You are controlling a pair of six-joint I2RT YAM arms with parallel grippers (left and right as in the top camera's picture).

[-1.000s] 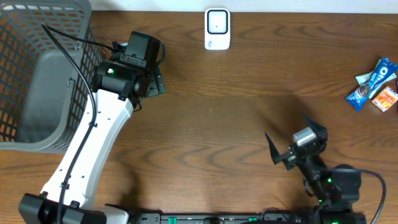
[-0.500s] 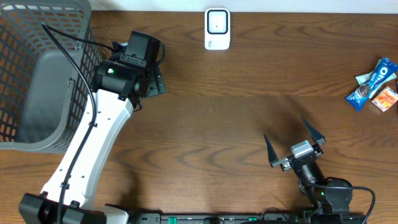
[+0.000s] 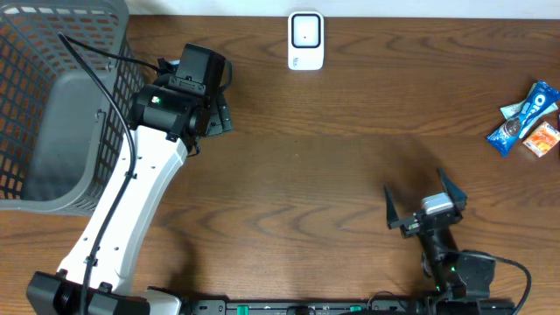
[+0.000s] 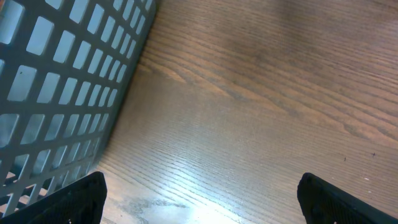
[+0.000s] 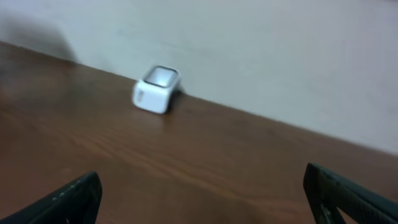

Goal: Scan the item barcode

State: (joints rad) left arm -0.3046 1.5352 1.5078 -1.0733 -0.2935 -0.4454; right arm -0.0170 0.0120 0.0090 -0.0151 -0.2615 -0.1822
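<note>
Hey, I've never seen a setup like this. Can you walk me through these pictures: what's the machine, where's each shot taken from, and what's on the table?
These are two robot arms at a wooden table. The wide picture looks straight down from above; the other two come from a camera on each wrist, so the dark tips in their bottom corners are that arm's own tool. The left tool hangs beside a grey mesh basket; the right tool is near the front edge, facing a small white box, probably the barcode scanner, at the far edge. A few snack packets lie at the right edge. Both tools are open and hold nothing.
</note>
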